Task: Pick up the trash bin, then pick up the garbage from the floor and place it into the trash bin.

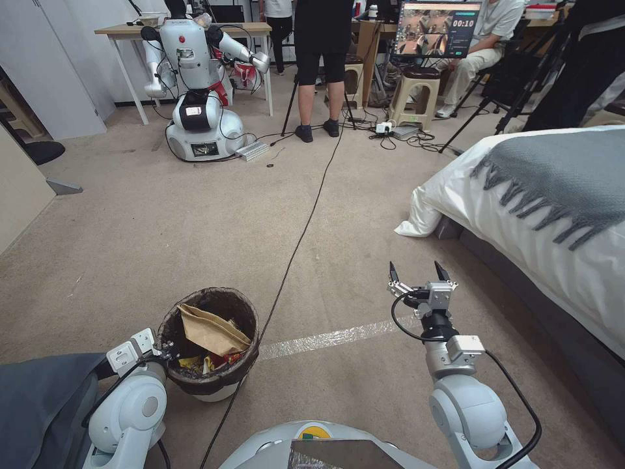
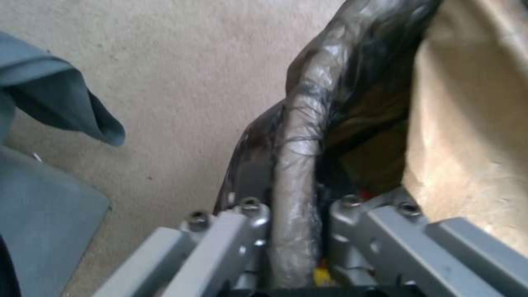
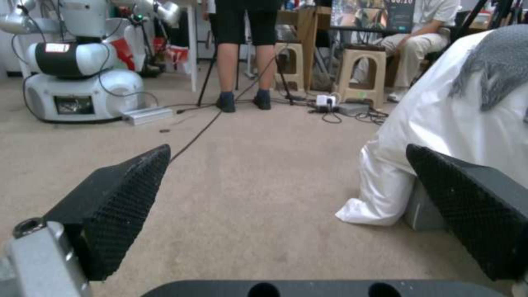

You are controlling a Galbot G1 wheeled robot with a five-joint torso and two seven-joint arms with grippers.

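Even, bright indoor lighting; soft shadows on the carpet (image 1: 163,221). Head view bows toward 3 and 9 o'clock. Left wrist view is blurred; liner (image 2: 300,165) shows glare.

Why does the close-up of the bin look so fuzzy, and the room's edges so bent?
Left wrist view: the trash bin rim sits right against the lens, pinched by the left gripper, so it is soft, with glare on the liner. Head view: a wide lens curves the bed and far walls. Right wrist view: the open right gripper looms large and dark.

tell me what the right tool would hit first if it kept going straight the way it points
Probably nothing soon: the open right tool faces bare carpet. The bed lies off to its right side; far ahead stand stools, though depth is unclear.
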